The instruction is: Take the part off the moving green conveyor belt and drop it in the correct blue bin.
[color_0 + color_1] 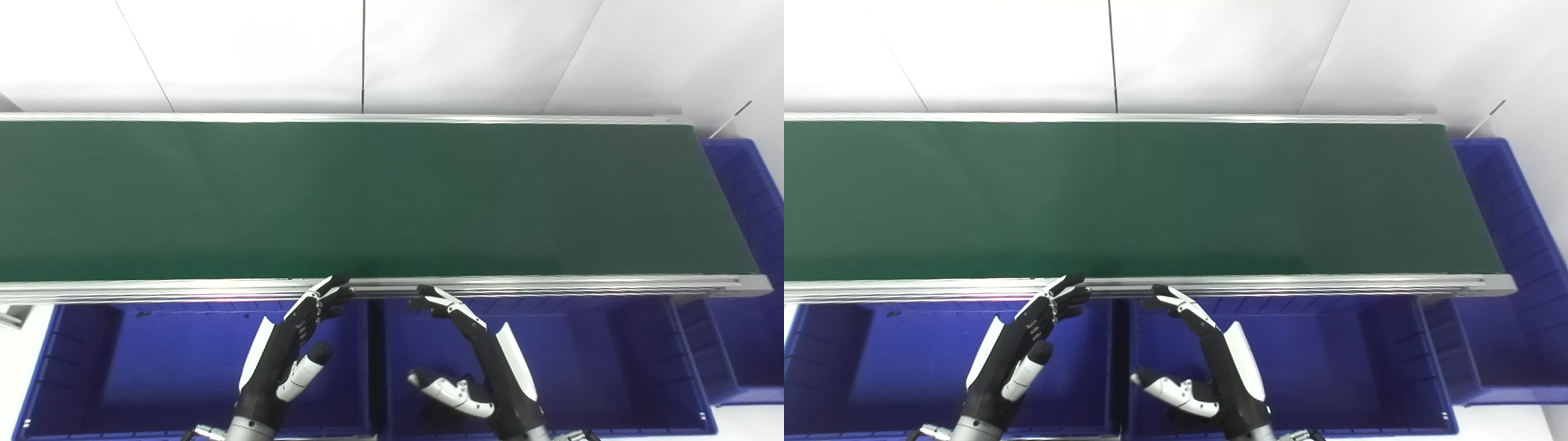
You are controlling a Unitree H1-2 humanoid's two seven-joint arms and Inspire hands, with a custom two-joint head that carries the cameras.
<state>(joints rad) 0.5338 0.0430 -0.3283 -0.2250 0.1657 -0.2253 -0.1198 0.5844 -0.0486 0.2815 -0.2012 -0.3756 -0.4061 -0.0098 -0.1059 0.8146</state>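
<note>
The green conveyor belt (367, 196) runs across the whole picture and carries no part that I can see. My left hand (288, 355) hovers open above the left blue bin (86, 367), fingertips near the belt's front rail. My right hand (484, 367) is open too, thumb spread, above the middle blue bin (606, 361). Neither hand holds anything. Both bins look empty where their floors show.
A third blue bin (750, 202) stands at the belt's right end, past the silver frame (551, 283). A white wall with panel seams rises behind the belt. A divider wall (375, 355) separates the two front bins between my hands.
</note>
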